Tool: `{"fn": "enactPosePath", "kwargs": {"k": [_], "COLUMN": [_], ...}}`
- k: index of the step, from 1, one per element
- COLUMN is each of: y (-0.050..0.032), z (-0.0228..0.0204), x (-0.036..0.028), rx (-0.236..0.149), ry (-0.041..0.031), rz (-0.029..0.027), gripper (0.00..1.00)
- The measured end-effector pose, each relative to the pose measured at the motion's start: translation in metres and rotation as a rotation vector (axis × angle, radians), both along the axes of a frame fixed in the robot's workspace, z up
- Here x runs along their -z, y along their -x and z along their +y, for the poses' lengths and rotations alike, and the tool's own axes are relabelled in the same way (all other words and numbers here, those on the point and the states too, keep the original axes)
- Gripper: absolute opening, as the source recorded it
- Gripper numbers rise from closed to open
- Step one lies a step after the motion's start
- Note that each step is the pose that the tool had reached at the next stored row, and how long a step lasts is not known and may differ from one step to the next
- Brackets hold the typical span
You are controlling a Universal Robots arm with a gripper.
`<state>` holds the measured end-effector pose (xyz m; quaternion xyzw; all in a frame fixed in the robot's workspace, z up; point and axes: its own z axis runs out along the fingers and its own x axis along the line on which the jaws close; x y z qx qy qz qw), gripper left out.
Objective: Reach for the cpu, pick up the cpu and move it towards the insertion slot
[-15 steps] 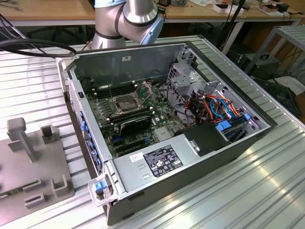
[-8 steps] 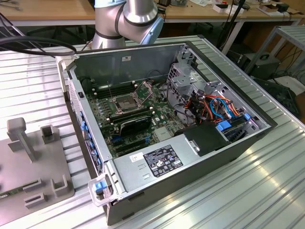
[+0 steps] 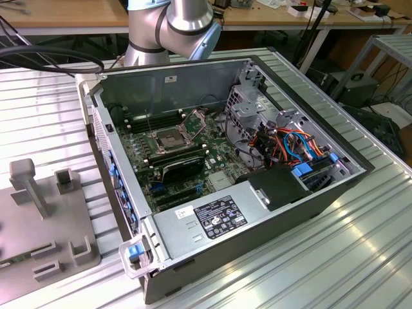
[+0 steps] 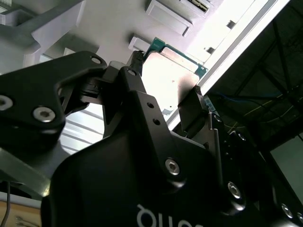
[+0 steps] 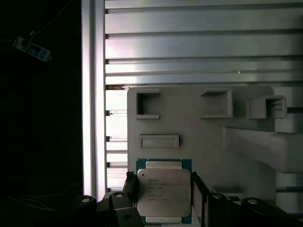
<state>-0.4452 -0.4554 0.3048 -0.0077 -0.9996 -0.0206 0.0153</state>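
The cpu [image 5: 164, 191], a square chip with a silver lid on a green board, sits between my gripper's [image 5: 164, 208] two black fingers [image 5: 131, 188], which press on its opposite edges. In the second wrist view the same cpu [image 4: 176, 71] shows with the gripper [image 4: 168, 75] shut on it, just above a grey fixture plate [image 5: 189, 118]. The insertion slot [image 3: 168, 138], a silver-framed square socket with a dark centre, lies on the motherboard inside the open computer case, its latch plate [image 3: 195, 118] raised.
The grey fixture plate [image 3: 45, 212] with upright blocks lies on the ribbed metal table at the exterior view's left, beside the case wall [image 3: 106, 161]. A black finned block [image 3: 183, 168], drive cage [image 3: 248, 103] and cable bundle [image 3: 290, 145] crowd the case. The arm's base [image 3: 174, 26] stands behind it.
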Motion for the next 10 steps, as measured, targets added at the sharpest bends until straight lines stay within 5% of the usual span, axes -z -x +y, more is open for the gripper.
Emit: {"fn": "enactPosePath", "kwargs": {"k": [10], "y": [-0.0008], "z": [0.0], "x": [-0.0065], "rx": [0.0], "ry": [0.0002], "rz": [0.0027], "gripper": [0.55]}}
